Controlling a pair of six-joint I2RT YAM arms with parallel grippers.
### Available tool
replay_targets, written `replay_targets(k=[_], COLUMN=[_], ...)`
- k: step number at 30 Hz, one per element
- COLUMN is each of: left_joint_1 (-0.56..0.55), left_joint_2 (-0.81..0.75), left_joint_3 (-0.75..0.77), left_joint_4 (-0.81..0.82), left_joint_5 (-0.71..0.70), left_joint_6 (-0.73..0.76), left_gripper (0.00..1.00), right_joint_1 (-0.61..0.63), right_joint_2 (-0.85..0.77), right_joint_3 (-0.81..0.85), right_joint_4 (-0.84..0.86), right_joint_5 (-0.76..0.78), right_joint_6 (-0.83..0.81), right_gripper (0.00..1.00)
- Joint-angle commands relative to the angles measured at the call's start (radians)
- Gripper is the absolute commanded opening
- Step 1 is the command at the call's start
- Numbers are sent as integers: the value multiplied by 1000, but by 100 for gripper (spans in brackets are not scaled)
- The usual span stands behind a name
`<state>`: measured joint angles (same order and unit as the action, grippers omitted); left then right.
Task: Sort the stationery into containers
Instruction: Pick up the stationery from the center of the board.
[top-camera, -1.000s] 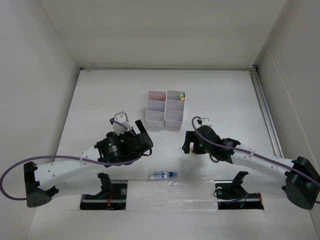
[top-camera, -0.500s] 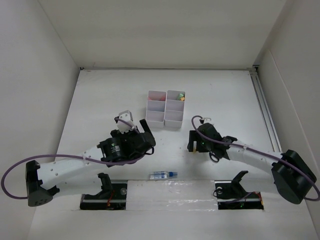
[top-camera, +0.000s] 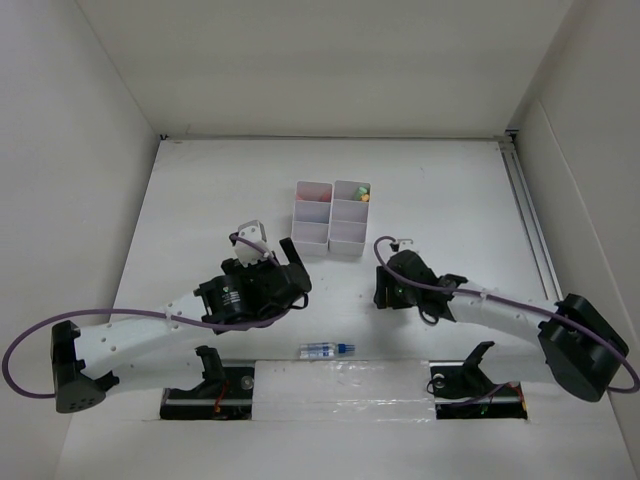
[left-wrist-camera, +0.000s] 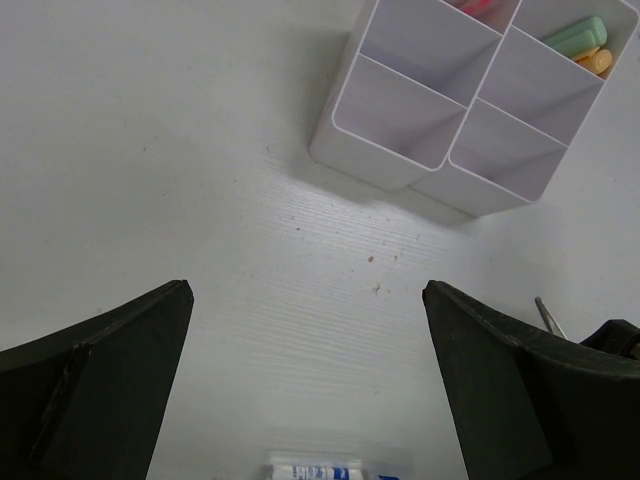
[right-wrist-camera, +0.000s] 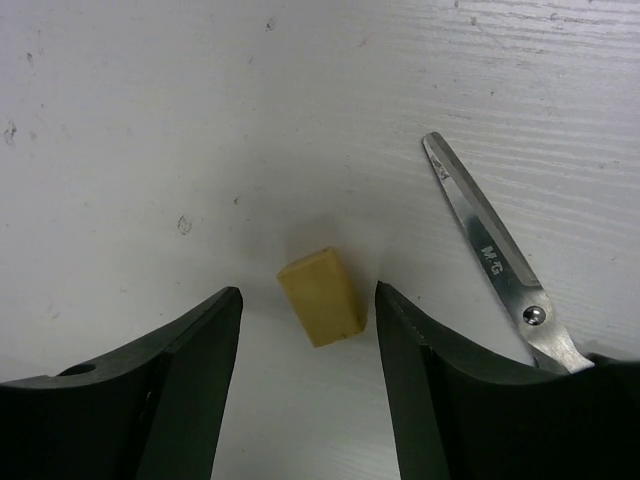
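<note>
The tan eraser cube (right-wrist-camera: 321, 297) lies on the table between the fingers of my open right gripper (right-wrist-camera: 308, 293), with a gap on each side. A scissors blade (right-wrist-camera: 488, 249) lies just right of it; the handles are hidden. In the top view the right gripper (top-camera: 381, 292) covers both. My left gripper (left-wrist-camera: 310, 390) is open and empty above bare table, near the white organizer (left-wrist-camera: 380, 160). A clear blue-capped bottle (left-wrist-camera: 325, 470) lies below it, also in the top view (top-camera: 327, 349). The organizer (top-camera: 330, 215) holds a green marker (left-wrist-camera: 575, 35) and orange (left-wrist-camera: 600, 61) and pink items in its far compartments.
The left gripper (top-camera: 298, 272) sits left of the right one. White walls close in the table on the left, back and right. A rail (top-camera: 527, 225) runs along the right edge. The arm bases (top-camera: 210, 385) stand at the near edge.
The left arm has shifted a little right. The right arm has come down and its wrist has settled over the eraser.
</note>
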<state>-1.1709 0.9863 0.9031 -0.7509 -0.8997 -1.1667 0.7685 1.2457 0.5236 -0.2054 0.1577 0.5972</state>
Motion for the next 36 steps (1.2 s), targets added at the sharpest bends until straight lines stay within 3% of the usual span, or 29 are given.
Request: replay_targets(k=[1,5,9,10,15,19,26,30,32,33,36], left_joint_1=[1,1,1,1,1,1,1,1,1,1,1], left_joint_2=[-11,-21,-21,-31,-40,-51,-60,-71,-83,-93,-103], left_joint_3=[-9,-9,-9,-9,-9,-9,-9,-9,-9,-18,-27], left_joint_4=[1,1,-8,-8,-18,-18,-18,-18,-8,1,12], left_joint_5=[-47,-47,-47,-47,-47,-47,-47,-47,-47,-47,-47], left_joint_6=[2,12,12,12,2,12,12,21,21,21,33], left_gripper=[100,100,100,100,100,100,100,100,100,100,100], right_joint_1=[11,44,66,66,97,132,167,176,186,186,195], right_joint_2=[35,89,113,113,135,144,144,135,135,135,147], right_joint_3=[10,19,41,41,41,41,41,32,32,32,42], right_joint_4=[17,-3,-14,-14,-35,-64,-94,-103,-112,-112,-121], right_joint_5=[20,49,74,74,94,94,114,114,126,126,135], right_joint_6=[21,30,55,55,101,124,162,185,197,197,197], right_gripper=[62,61,40,39,41,54,48,24,23,14,4])
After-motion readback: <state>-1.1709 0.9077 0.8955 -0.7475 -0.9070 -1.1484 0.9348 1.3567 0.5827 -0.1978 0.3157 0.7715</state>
